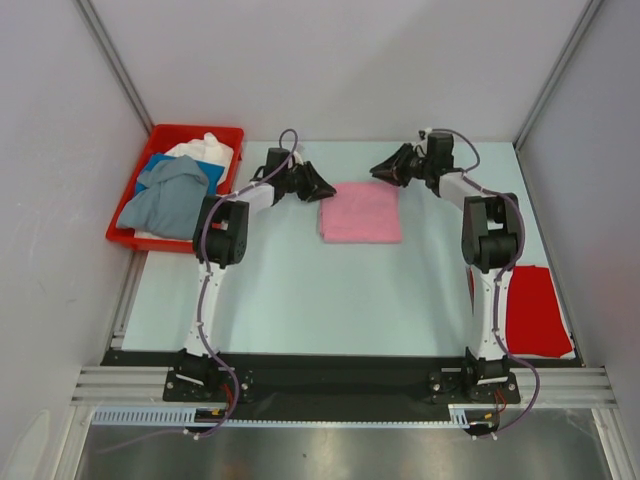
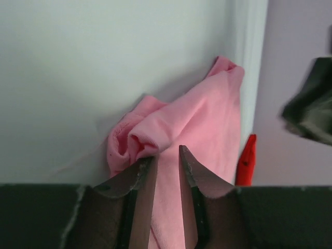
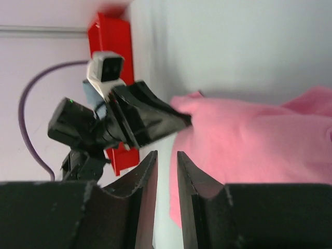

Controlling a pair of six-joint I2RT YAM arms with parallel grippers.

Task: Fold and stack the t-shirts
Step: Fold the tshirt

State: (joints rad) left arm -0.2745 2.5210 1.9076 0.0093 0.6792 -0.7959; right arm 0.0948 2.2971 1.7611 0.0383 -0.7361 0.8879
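- Pink t-shirt [image 1: 360, 212]: folded into a rough rectangle, lying flat on the pale worktop [image 1: 300, 290], at the far middle between the two end effectors. In the left wrist view its near corner is bunched into a soft roll.
- Left end effector [image 1: 322, 187]: low at the far left corner of the pink t-shirt. Its jaws are released and stand narrowly apart. Pink cloth shows through the gap, and one fingertip [image 2: 147, 162] is right at the bunched roll.
- Right end effector [image 1: 383, 170]: just beyond the far right corner of the pink t-shirt. Its jaws are released with a narrow gap and nothing between them (bare worktop shows through).
- Red t-shirt [image 1: 537, 310]: flat at the right edge of the worktop, beside the right arm and well apart from the pink one.
- Red bin [image 1: 165, 133]: at the far left, off the worktop's corner.
- Grey-blue t-shirt [image 1: 170, 205]: crumpled in the bin and lying inside its near rim.
- Blue t-shirt [image 1: 160, 166]: in the bin, partly under the grey-blue one.
- White t-shirt [image 1: 205, 149]: heaped at the bin's far end.
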